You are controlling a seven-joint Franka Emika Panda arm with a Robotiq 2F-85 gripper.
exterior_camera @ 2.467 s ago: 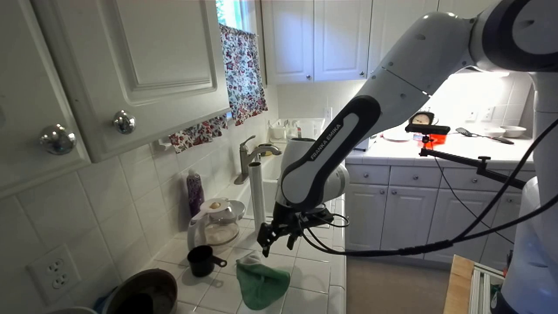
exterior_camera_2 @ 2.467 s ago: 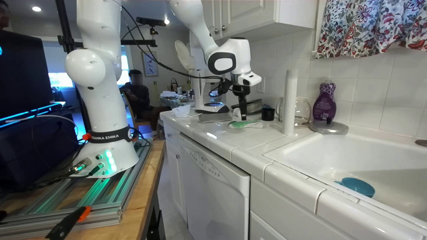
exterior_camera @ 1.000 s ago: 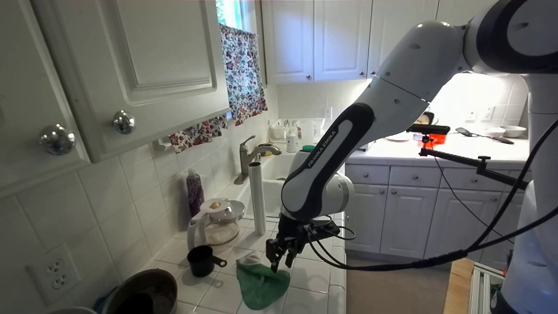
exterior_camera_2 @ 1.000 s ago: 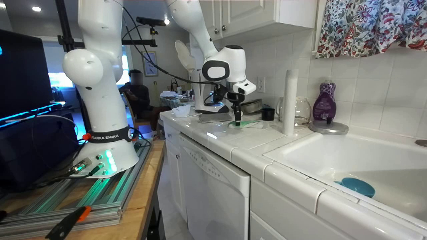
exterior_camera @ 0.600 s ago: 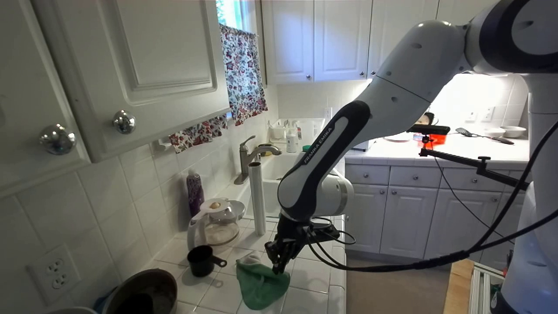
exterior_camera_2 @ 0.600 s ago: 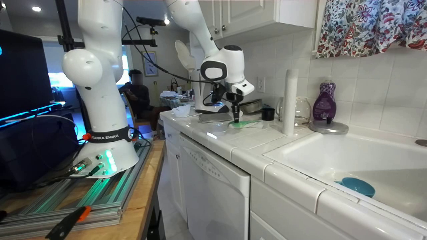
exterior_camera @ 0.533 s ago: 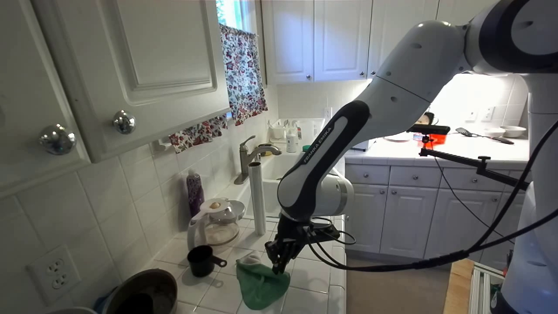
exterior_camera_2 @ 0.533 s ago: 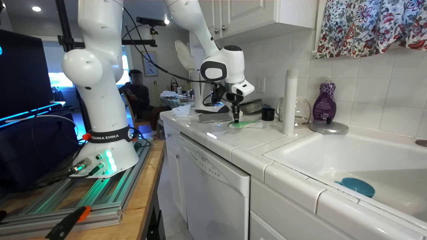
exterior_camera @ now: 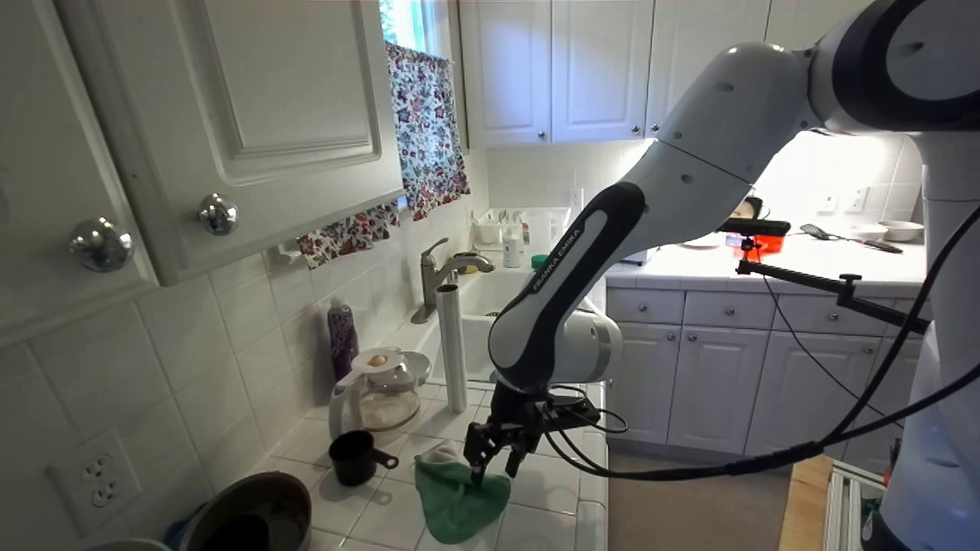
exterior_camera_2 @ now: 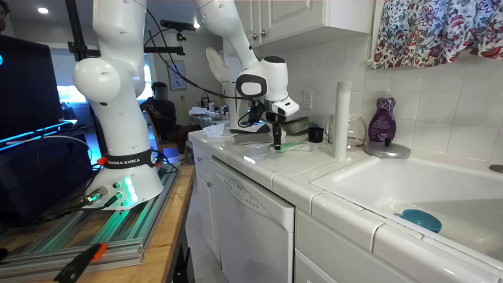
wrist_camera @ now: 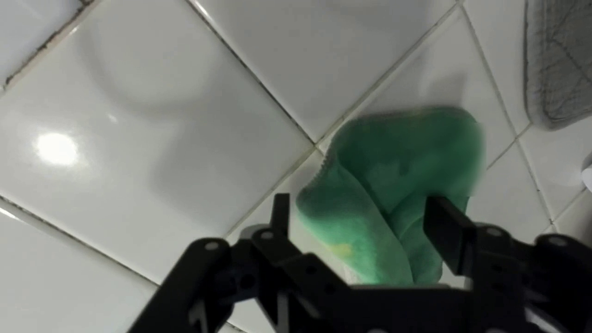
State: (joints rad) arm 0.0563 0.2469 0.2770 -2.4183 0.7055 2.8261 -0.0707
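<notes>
A green cloth with a pale corner lies crumpled on the white tiled counter. My gripper is right over its edge, pointing down, with the fingers spread. In an exterior view the gripper reaches down to the green cloth. Seen from the wrist, my gripper stands open, one fingertip beside the cloth and the opposite one overlapping it. Folds of cloth show in the gap, but nothing is gripped. Whether the fingertips touch the cloth, I cannot tell.
A black cup with a handle, a glass carafe and an upright white tube stand nearby. A dark pan leans by the wall. A grey pad lies close. The sink holds a blue cup.
My gripper has come down to the cloth over the last seconds. About half a second ago its fingers were close together; now they are spread apart. The cloth looks nearly unmoved.
</notes>
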